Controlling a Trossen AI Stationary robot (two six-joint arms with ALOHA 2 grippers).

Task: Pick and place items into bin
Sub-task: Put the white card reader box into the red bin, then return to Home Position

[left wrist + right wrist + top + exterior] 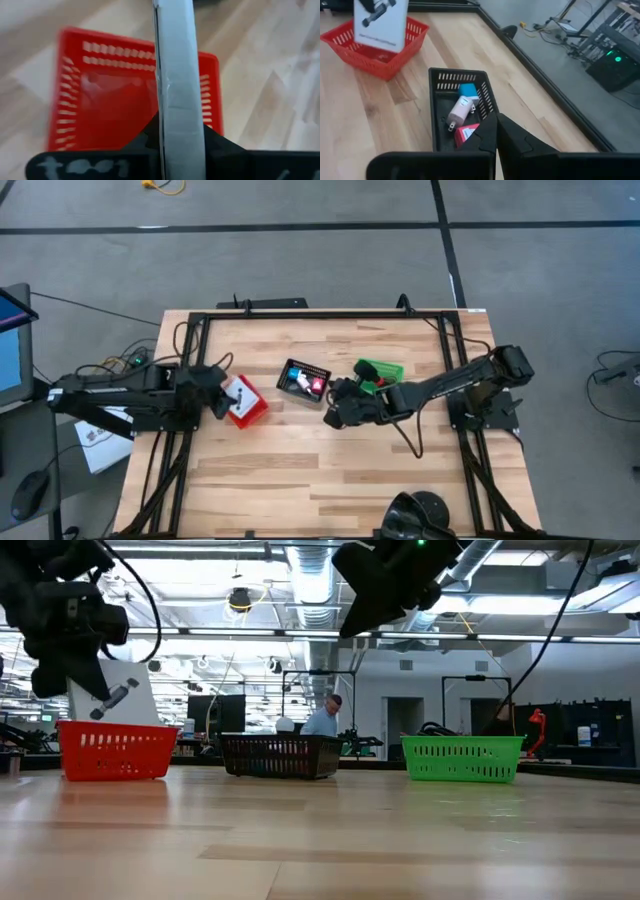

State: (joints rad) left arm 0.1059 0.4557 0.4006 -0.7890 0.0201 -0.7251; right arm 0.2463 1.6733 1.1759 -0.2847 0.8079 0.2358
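My left gripper (72,668) hangs over the red basket (115,752) at the table's left, shut on a white card with a black mark (112,695). In the left wrist view the card (175,75) shows edge-on above the red basket (100,100). My right gripper (496,131) is shut and empty, raised beside the black basket (440,120) at mid-table. On that basket's floor lie a blue piece (468,90), a pale piece (460,112) and a pink-red piece (466,134). A green basket (462,758) stands to the right. My left gripper pinches the white card between its two fingers (215,145), at the card's upper part (175,117), coming from above and pointing down. The card hangs roughly upright below the fingers, over the red basket. Its lower edge (377,46) dips to about rim height.
The three baskets stand in a row across the table's middle: red (245,402), black (303,380), green (380,370). A black frame (320,315) runs along the table's edges. Bare wood lies toward the near edge. One person shows in the room beyond.
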